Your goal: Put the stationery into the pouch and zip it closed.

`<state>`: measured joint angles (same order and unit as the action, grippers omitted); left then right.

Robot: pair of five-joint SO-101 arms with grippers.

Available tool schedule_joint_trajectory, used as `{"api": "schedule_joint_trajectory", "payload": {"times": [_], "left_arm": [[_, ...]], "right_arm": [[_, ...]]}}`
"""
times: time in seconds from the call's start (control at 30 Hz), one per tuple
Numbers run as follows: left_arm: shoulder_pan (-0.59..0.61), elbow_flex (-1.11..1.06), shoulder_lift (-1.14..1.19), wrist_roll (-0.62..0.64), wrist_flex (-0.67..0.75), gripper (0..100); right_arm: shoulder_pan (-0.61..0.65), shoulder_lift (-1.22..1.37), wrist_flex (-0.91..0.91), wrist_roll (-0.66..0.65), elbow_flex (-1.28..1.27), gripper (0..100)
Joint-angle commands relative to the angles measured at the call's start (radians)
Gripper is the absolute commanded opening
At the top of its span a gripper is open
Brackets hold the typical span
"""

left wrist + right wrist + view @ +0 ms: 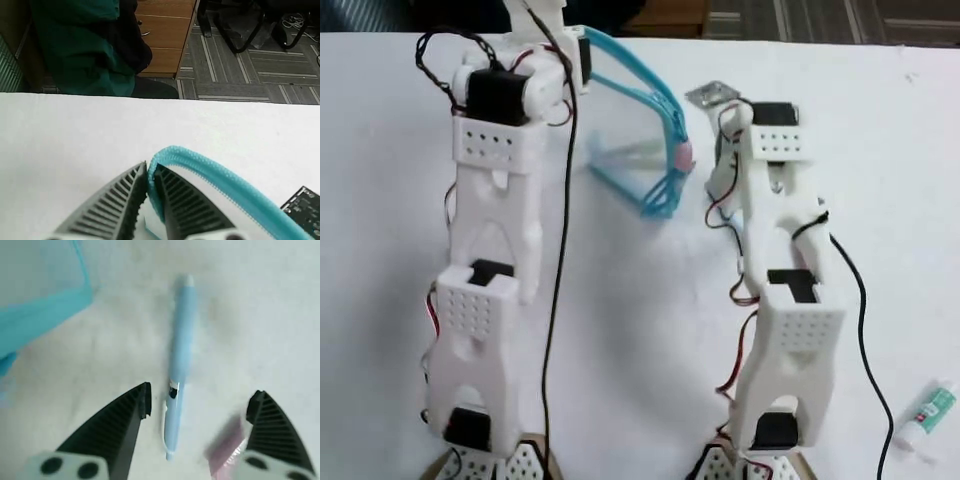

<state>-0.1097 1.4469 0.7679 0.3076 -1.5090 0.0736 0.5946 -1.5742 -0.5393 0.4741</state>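
Observation:
A clear pouch with a teal zipper edge lies at the back middle of the table. My left gripper is shut on that edge at the pouch's far left corner. My right gripper is open and points down just right of the pouch. A light blue pen lies flat on the table between its fingers, untouched. Something small and pink sits by one finger and also shows at the pouch's right edge. A corner of the pouch lies close beside the pen.
A white glue stick with a green label lies near the front right edge of the table. Cables trail along both arms. Past the table's far edge are a person in green, a wooden cabinet and floor.

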Motion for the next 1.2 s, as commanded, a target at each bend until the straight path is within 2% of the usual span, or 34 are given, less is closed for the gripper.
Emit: {"api": "schedule_joint_trajectory", "payload": {"times": [0.0,0.23,0.3,0.43,0.53,0.63,0.73,1.0,1.17], "left_arm": [[-0.002,-0.002,0.033,0.011,-0.002,2],[-0.001,-0.002,0.033,0.011,-0.002,2],[-0.001,-0.002,0.033,0.011,-0.002,2],[0.002,-0.002,0.031,0.011,0.000,2],[0.002,-0.002,0.031,0.011,0.000,2],[0.002,-0.002,0.030,0.011,0.000,2],[0.002,-0.002,0.030,0.011,0.000,2],[0.002,-0.002,0.030,0.011,0.000,2],[0.002,-0.002,0.030,0.011,0.000,2]], "right_arm": [[0.016,0.058,0.051,-0.002,-0.002,30.4],[0.030,0.206,0.045,0.002,0.173,28.9],[0.030,0.240,0.045,0.002,0.203,22.1],[0.025,0.282,0.045,-0.003,0.244,0.4],[0.013,0.283,0.036,-0.005,0.256,7.7],[0.004,0.282,0.016,-0.003,0.293,1.9],[-0.004,0.282,-0.045,0.002,0.397,1.8],[-0.008,0.282,-0.196,0.009,0.861,1.7],[0.001,0.282,-0.194,0.160,1.195,1.7]]}}
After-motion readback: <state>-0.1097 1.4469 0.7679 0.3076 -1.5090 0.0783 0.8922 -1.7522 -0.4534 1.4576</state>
